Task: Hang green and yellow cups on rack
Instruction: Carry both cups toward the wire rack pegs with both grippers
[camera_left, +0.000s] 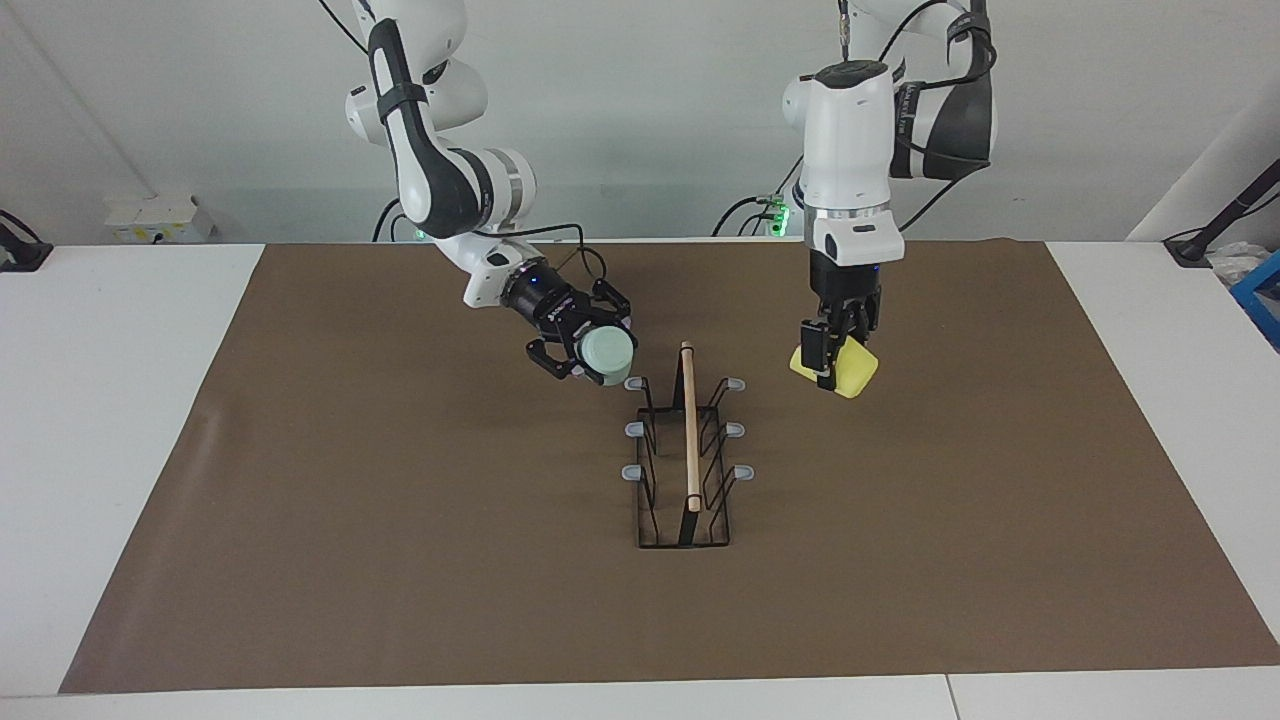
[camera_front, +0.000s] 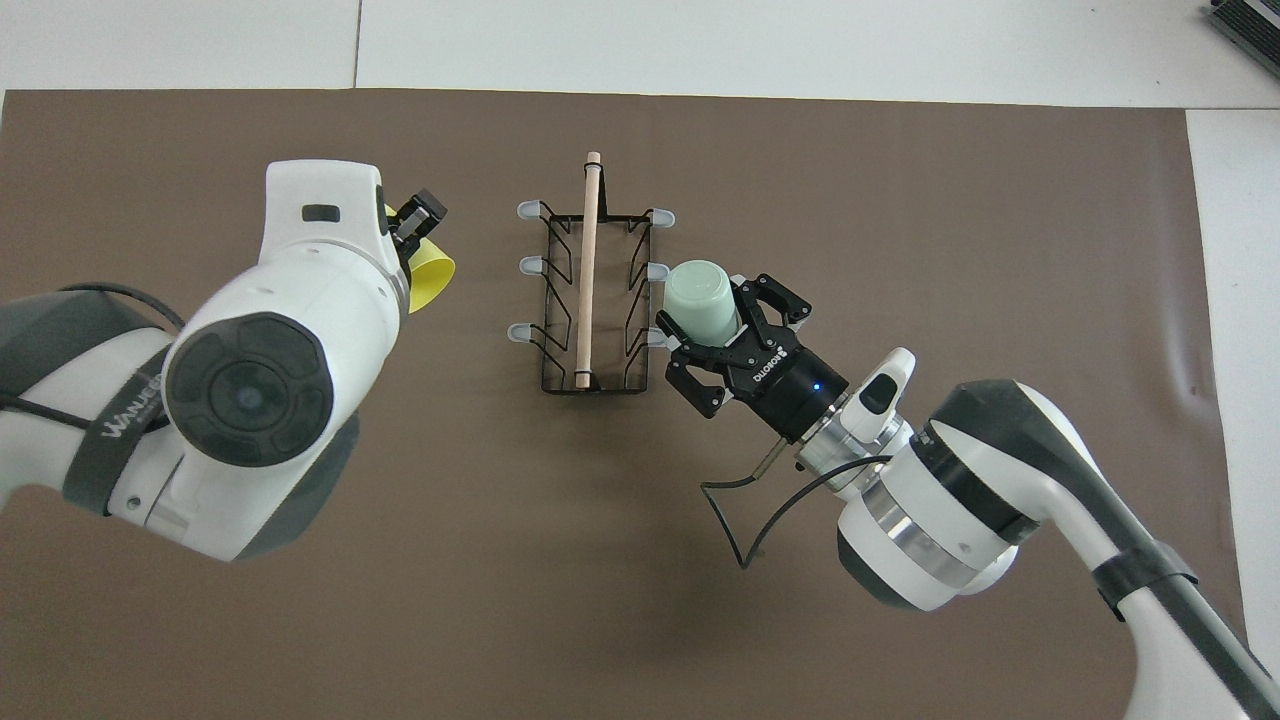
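1. Presently noted left gripper (camera_left: 826, 366) clamped on yellow cup (camera_left: 852, 374), raised over the brown mat (camera_left: 400, 560). Placed at about ten o'clock of the rack (camera_left: 690, 430), read from overhead and taking twelve as away from the robots. Clear of the rack, no contact.
2. Found rack standing mid-mat, with wooden rod (camera_left: 689, 400) laid twelve to six. Found no cup on any of the prongs (camera_left: 634, 429).
3. Noted right gripper (camera_front: 715, 325) clamped on the rim end of green cup (camera_front: 700, 298), closed base pointing away from the wrist. Placed over the prongs at the rack's three o'clock. Could not confirm contact with a prong either way.
4. Judged step in hand to be bringing both cups in to the prongs.
   - Turn each cup's mouth toward its chosen prong tip.
   - Centre the mouth on the tip before advancing.
   - Slide on along the prong's own slope.
   - Release only once seated.
   - Keep wrists off the rod, as the light wire stand is judged liable to shift or tip if nudged.
   - Keep each arm to its own side of the rack to avoid crossing.
5. Counted as follows:
   - two cups, one yellow and one green, neither hung
   - one rack with one rod
   - six prongs, three per side
   - two grippers, both loaded
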